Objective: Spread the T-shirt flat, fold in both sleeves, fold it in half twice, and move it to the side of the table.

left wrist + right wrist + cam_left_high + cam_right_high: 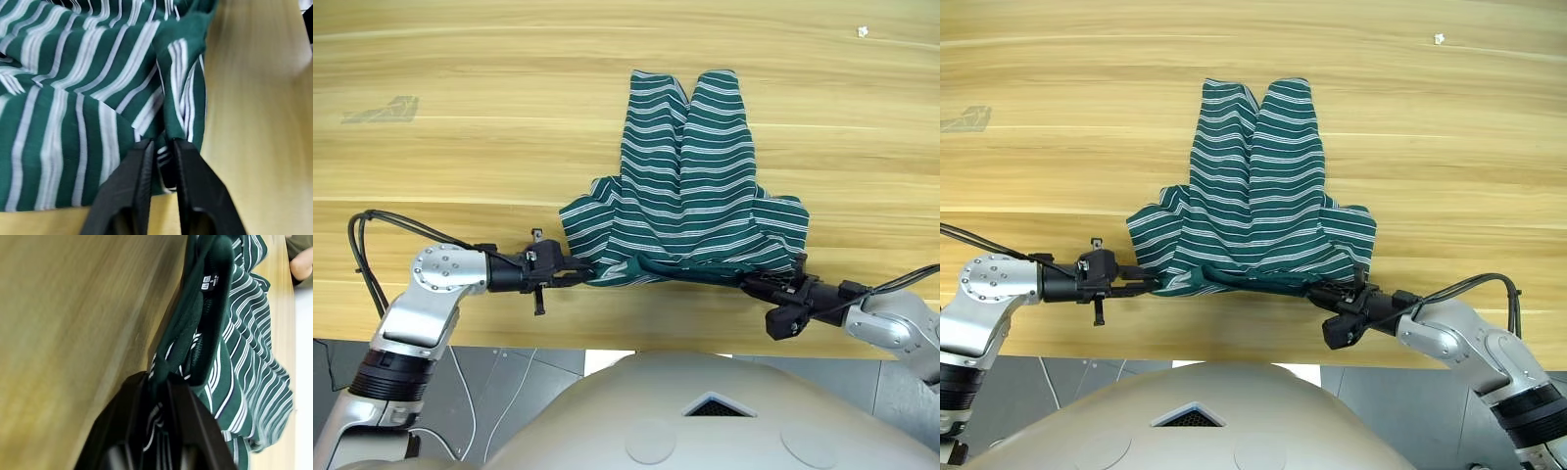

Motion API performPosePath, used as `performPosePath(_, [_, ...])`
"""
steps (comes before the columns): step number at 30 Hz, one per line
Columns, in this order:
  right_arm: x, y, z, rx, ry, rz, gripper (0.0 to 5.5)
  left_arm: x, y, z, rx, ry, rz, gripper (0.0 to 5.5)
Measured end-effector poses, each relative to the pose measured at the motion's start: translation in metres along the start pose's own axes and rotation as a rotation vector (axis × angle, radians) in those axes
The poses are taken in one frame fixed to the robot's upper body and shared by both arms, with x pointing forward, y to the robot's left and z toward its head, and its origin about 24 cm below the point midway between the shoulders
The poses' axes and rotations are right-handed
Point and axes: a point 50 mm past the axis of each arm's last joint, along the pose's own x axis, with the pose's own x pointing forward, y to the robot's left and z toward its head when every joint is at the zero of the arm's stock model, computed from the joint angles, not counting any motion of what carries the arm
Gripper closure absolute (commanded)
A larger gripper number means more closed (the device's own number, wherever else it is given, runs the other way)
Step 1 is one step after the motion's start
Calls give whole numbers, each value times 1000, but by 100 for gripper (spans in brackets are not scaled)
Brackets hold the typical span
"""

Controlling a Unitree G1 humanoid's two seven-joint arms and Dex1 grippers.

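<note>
A green T-shirt [690,181] with white stripes lies bunched on the wooden table [460,157], its hem end far from me and its collar edge stretched along the near side. My left gripper [589,276] is shut on the T-shirt's near left corner; the left wrist view shows striped cloth [166,161] pinched between the black fingers [139,176]. My right gripper [756,282] is shut on the near right corner, by the dark green collar band [205,308] with its white label. Both sleeves stick out to the sides.
The table's front edge [636,343] runs just below both grippers. A small white scrap [863,31] lies at the far right. A faint grey mark [382,110] sits at the far left. Bare wood stretches to both sides of the shirt.
</note>
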Motion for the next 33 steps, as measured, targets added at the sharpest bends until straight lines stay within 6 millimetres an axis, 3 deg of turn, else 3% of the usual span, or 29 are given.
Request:
performPosePath(3, [-10, -5, 14, 147, -64, -30, 432, -7, -11, 7, -14, -100, -60, 424])
performPosePath(5, [-18, -23, 20, 267, -146, -128, 432, -12, -12, 14, -17, -173, -82, 424])
performPosePath(8, [-30, -42, 15, 411, -209, -232, 465, -19, -10, 21, -24, -250, -88, 422])
performPosePath(10, [-43, -58, 6, 544, -253, -315, 501, -26, -6, 27, -37, -314, -70, 451])
performPosePath(11, [-52, -68, -3, 623, -264, -367, 527, -31, 3, 33, -47, -352, -25, 476])
performPosePath(13, [-64, -88, -28, 667, -167, -448, 550, -38, 41, 51, -50, -382, 178, 504])
performPosePath(15, [-56, -91, -45, 602, 1, -419, 550, -30, 66, 57, -22, -294, 306, 537])
performPosePath(19, [-27, -86, -71, 530, 212, -329, 550, 11, 79, 43, 14, -71, 360, 547])
performPosePath(21, [-20, -89, -78, 497, 262, -312, 550, 19, 85, 40, 35, 0, 374, 547])
performPosePath(26, [-6, -76, -97, 488, 346, -218, 550, 24, 92, 27, 29, 123, 379, 547])
performPosePath(33, [-7, -72, -97, 455, 332, -178, 550, 19, 94, 20, 52, 165, 398, 547])
